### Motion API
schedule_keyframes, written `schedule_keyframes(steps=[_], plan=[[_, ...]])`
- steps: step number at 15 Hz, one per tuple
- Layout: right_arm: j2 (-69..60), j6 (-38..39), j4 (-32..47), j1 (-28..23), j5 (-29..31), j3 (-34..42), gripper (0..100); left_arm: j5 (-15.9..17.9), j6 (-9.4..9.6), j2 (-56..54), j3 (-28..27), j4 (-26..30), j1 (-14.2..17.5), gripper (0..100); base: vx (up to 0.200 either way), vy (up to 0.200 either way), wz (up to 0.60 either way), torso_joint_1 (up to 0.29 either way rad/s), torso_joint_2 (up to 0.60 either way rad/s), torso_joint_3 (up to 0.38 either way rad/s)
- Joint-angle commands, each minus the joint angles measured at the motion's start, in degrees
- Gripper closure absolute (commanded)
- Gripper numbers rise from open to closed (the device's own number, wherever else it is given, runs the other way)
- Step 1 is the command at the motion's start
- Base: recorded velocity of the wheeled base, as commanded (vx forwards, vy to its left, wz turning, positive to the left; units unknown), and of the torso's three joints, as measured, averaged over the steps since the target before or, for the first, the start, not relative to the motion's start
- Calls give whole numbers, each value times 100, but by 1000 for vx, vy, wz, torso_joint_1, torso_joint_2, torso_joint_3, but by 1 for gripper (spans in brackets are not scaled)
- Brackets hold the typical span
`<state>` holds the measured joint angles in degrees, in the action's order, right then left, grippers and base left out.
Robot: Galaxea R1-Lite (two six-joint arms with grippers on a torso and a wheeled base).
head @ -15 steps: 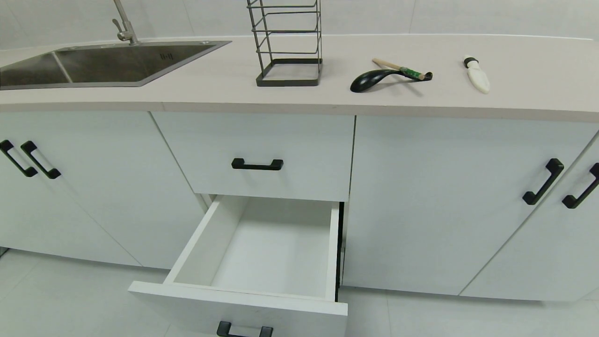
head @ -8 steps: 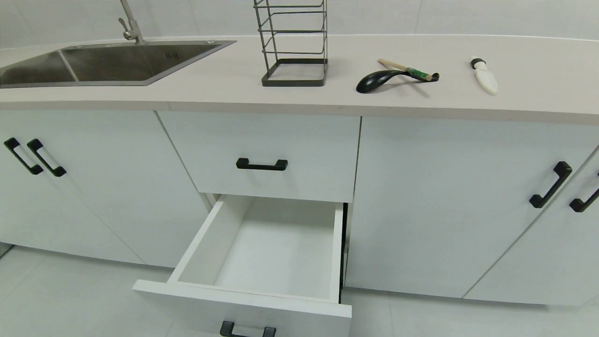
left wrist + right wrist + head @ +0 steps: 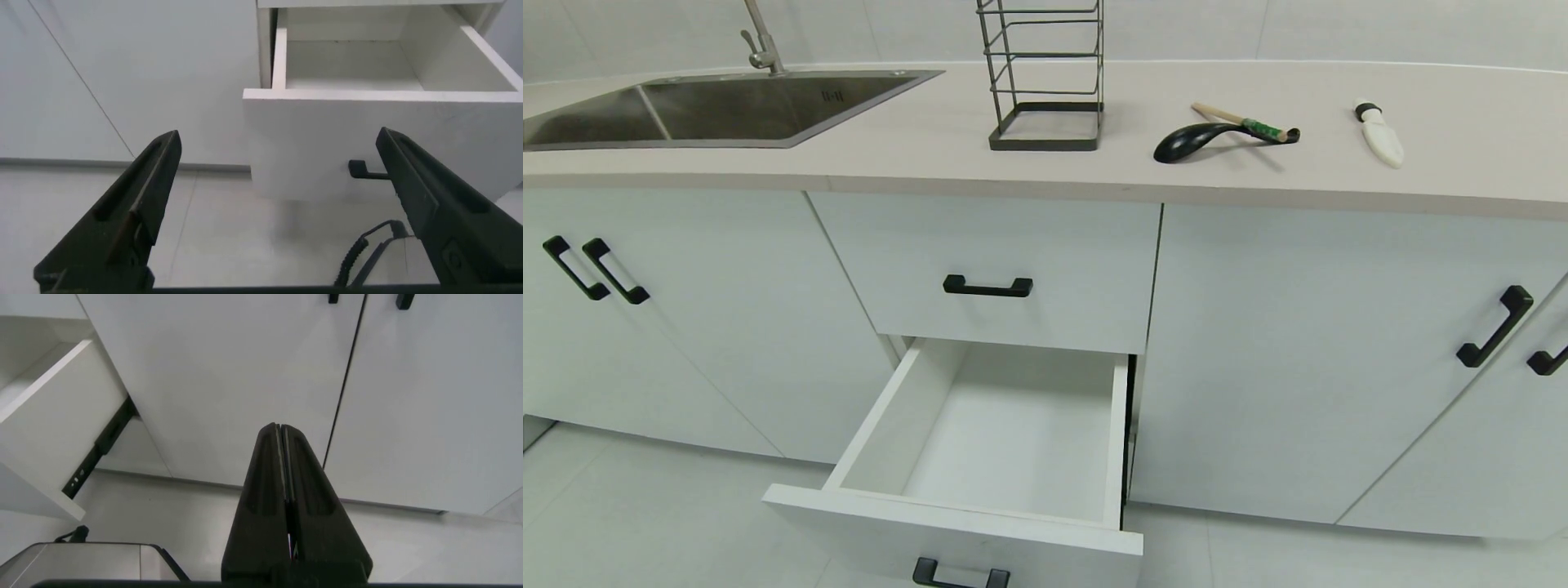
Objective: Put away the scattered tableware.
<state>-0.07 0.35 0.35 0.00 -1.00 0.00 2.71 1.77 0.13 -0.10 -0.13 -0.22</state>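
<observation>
Black spoon (image 3: 1178, 148) lies along counter (image 3: 890, 155), bowl leftward.

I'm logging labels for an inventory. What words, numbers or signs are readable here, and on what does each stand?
No text here can be read.
Small dark mark on the inner wall of the sink: too small to read.
Open drawer, black spoon, white utensil: no print visible.

Head camera looks down over counter (image 3: 931, 155) and open drawer (image 3: 878, 420); both low wrist cameras apparently share that drawer.
</observation>
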Motion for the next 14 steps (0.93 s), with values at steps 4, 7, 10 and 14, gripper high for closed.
schedule_keyframes(steps=[4, 7, 10, 14], plan=[[7, -9, 0, 0, 3, 0, 100, -42, -63, -13, 1, 5, 4, 0, 0, 0, 0, 0, 0, 0], [7, -35, 0, 0, 3, 0, 100, -244, -353, -13, 1, -4, 4, 0, 133, 0, 0, 5, -2, 2], [7, -9, 0, 0, 3, 0, 100, -253, -335, -13, 1, -4, 4, 0, 67, 0, 0, 42, -65, -8], [7, -9, 0, 0, 3, 0, 100, -253, -326, -13, 1, -4, 4, 0, 0, 0, 0, 229, -85, -110]])
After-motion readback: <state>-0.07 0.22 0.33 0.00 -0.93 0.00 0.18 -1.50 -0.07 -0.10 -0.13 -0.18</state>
